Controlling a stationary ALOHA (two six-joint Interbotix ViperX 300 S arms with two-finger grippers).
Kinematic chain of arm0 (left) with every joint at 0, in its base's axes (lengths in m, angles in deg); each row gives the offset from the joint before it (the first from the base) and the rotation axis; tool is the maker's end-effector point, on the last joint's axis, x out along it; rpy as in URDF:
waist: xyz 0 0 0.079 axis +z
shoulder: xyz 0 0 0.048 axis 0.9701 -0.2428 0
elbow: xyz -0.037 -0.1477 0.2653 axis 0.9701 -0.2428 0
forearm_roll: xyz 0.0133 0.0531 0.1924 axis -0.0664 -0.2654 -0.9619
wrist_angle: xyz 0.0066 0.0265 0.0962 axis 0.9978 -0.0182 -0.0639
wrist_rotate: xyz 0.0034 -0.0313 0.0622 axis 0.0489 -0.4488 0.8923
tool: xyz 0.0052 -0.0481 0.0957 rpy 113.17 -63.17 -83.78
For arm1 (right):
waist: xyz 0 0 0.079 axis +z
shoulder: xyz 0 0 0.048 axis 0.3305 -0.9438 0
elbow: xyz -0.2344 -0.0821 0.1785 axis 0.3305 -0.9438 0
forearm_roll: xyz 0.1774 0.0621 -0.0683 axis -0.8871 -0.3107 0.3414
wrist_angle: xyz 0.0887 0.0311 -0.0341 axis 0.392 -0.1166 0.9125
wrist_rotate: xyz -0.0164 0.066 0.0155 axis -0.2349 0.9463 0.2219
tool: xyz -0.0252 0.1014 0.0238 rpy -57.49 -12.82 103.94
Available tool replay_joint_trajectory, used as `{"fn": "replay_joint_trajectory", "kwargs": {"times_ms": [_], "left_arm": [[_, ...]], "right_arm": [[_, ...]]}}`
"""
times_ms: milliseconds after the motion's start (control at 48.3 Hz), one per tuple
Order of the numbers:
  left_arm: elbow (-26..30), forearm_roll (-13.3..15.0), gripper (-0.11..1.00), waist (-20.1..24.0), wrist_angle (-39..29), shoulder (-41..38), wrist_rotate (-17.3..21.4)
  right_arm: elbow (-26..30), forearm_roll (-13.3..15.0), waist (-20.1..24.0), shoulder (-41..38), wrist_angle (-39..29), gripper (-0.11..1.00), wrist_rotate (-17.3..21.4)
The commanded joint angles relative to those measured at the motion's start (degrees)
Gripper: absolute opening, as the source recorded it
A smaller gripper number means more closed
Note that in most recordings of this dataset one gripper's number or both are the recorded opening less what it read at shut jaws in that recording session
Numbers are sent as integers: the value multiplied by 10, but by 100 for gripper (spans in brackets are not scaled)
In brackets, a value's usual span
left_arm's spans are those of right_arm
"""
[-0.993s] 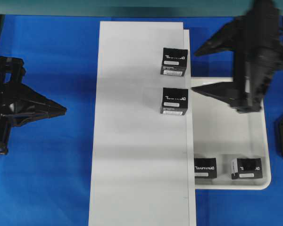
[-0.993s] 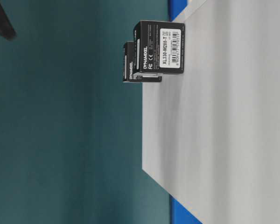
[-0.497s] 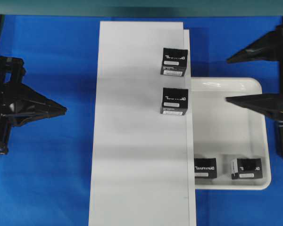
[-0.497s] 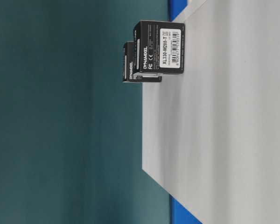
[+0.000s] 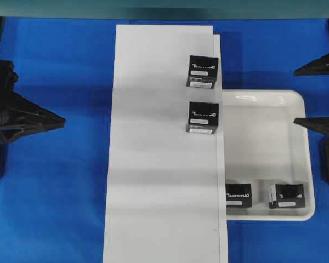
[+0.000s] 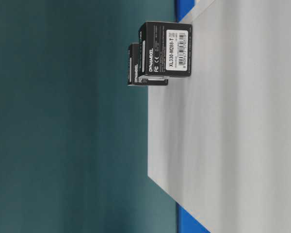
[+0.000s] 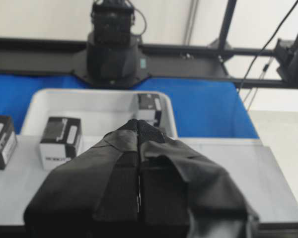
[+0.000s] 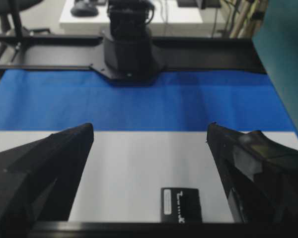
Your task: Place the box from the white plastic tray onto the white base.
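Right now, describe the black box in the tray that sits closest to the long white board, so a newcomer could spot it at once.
Find the shallow glossy white plastic tray right of the long flat matte white board in the overhead view. Two small black cuboid boxes stand along its near rim. The one meant touches the board's edge and partly hides behind it; its twin stands by the tray's outer corner.

Blue table surface (image 5: 71, 181) — white base (image 5: 153, 192) lying on it, white plastic tray (image 5: 263, 153) just beside
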Motion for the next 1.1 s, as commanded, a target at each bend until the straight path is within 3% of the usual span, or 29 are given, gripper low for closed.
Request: {"fn": "replay_joint_trajectory", "kwargs": {"times_ms": [0,1076], "left_arm": [[6,-2,-7,2,5,0,0],[6,-2,-7,-3,11,-3,-1]], "right_arm": [[2,-2,0,-2,7,99,4],[-4,-2,4,-11,9,99,8]]}}
